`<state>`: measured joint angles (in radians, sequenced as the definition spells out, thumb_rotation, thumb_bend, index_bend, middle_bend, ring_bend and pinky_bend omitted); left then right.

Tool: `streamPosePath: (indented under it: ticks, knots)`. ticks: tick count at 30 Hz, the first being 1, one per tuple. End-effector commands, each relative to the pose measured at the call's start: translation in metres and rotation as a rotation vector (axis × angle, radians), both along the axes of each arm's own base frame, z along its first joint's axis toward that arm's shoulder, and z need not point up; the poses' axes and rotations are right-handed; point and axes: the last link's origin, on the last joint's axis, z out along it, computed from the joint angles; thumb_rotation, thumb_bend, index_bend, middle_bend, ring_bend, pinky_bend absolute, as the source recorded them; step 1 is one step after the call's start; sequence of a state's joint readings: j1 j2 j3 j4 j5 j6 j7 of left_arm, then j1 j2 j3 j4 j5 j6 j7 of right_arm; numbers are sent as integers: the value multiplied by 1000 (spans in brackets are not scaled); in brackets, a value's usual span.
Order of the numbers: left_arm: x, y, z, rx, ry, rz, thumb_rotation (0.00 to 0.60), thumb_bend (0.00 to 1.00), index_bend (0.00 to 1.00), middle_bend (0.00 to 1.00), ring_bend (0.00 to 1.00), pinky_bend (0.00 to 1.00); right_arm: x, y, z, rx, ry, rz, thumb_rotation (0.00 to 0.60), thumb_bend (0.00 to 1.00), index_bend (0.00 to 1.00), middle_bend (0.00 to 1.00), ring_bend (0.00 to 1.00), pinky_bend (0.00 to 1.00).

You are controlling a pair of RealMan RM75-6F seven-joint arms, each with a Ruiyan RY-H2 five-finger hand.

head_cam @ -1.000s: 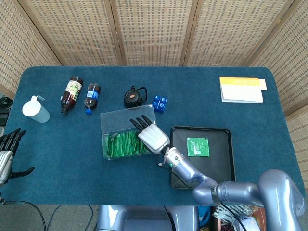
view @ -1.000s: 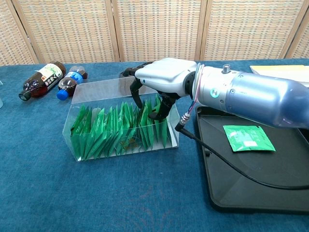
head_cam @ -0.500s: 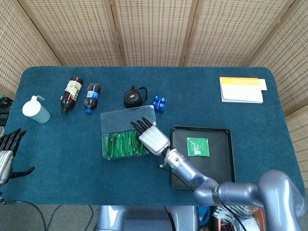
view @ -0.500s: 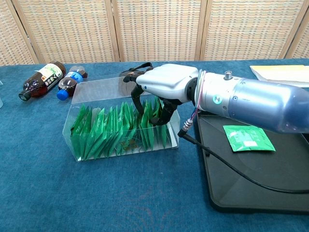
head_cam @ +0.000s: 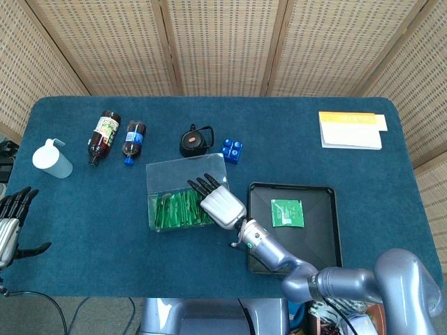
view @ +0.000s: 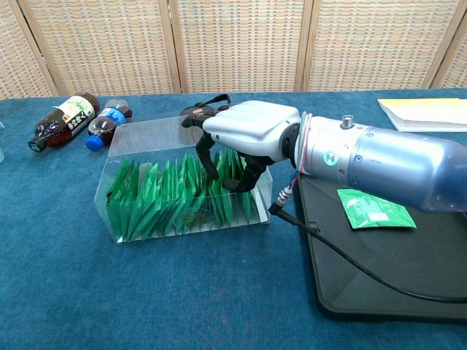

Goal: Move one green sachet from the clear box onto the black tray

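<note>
A clear box point(head_cam: 183, 169) point(view: 146, 131) holds a row of upright green sachets point(head_cam: 178, 209) point(view: 157, 197). My right hand point(head_cam: 220, 204) point(view: 248, 131) reaches down into the box's right end. Its fingers point(view: 207, 157) and thumb are dug in among the sachets with a few between them; whether one is pinched is hidden. To the right lies the black tray point(head_cam: 318, 237) point(view: 408, 270) with one green sachet point(head_cam: 287, 212) point(view: 376, 208) flat on it. My left hand point(head_cam: 12, 220) hangs off the table's left edge with its fingers spread, holding nothing.
Two bottles point(head_cam: 103, 137) point(head_cam: 133, 139) lie behind the box, with a white jug point(head_cam: 51, 158) at the far left. A black round item point(head_cam: 195, 140) and a blue block point(head_cam: 232, 150) sit behind the box. A yellow-white book point(head_cam: 350, 130) is at the back right. A cable point(view: 343, 251) trails from the wrist over the tray.
My right hand has sunk lower and slightly nearer into the box's right end, its fingers going deeper among the sachets. The left hand has stayed put.
</note>
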<state>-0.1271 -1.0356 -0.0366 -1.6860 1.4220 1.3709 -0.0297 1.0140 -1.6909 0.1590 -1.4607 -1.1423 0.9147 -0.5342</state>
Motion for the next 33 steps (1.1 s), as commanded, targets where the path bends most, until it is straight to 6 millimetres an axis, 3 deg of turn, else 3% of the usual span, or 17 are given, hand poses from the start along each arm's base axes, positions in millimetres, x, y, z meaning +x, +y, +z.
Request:
streamPosePath:
  ticks: [1,21,33]
  knots:
    - [0,0,0,1,-1,0,600,63,0,0,0,0,0,1,-1,2,3,-1,600,551,551,72,0,54]
    - [0,0,1,1,-6,0,600,63,0,0,0,0,-1,0,-8,8,-4,-17,600,582,560,73,0,55]
    - [-1,1,1,1,-7,2,600,63,0,0,0,0,-1,-1,-11,6,-17,-21,600,581,635,84,0,70]
